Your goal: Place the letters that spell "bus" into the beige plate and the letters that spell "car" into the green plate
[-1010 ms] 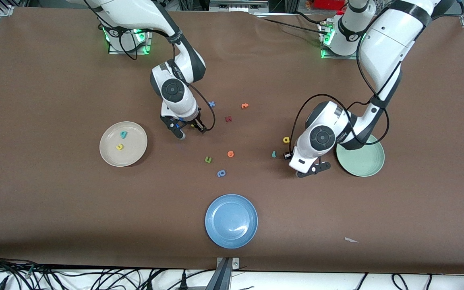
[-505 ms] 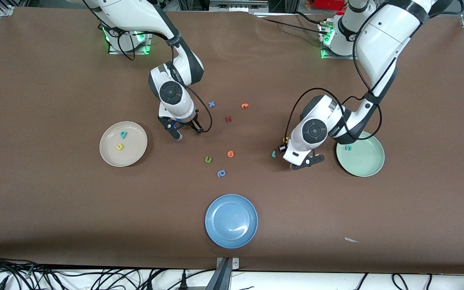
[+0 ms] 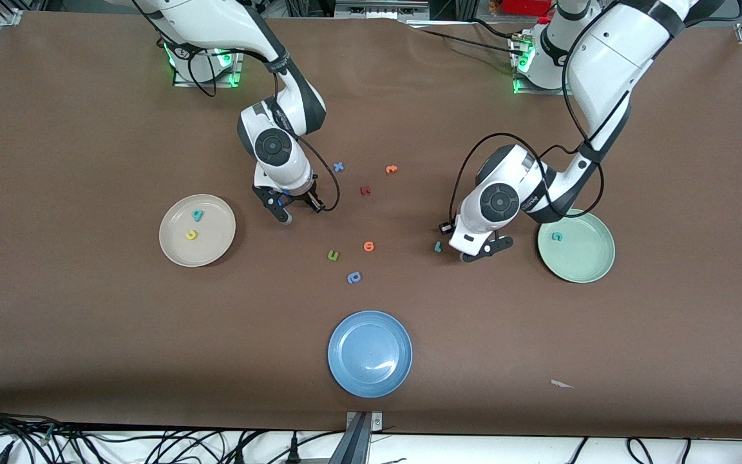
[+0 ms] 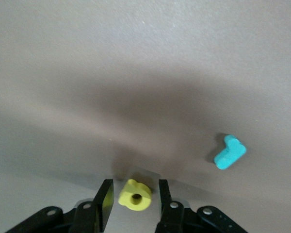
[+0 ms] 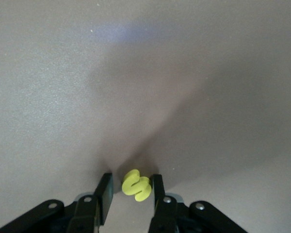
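Observation:
The beige plate (image 3: 211, 245) holds a teal "b" (image 3: 198, 215) and a yellow "u" (image 3: 191, 235). A teal "c" (image 3: 556, 236) lies in the green plate (image 3: 580, 264). My right gripper (image 3: 300, 207) (image 5: 129, 191) is down at the table beside the beige plate, open around the yellow "s" (image 5: 136, 185), which touches one finger with a gap at the other. My left gripper (image 3: 461, 240) (image 4: 134, 199) is low beside the green plate, open around the yellow "a" (image 4: 134, 195), clear on both sides. The teal "r" (image 3: 438, 246) (image 4: 229, 152) lies close by.
Loose letters lie mid-table: a blue x (image 3: 339, 167), an orange one (image 3: 391, 169), a dark red one (image 3: 365, 191), another orange one (image 3: 368, 246), a green u-shape (image 3: 333, 256) and a blue round one (image 3: 353, 278). A blue plate (image 3: 370, 353) sits nearer the camera.
My left gripper has moved away from the green plate onto the yellow "a", uncovering the teal "c". My right gripper's jaws have narrowed around the "s".

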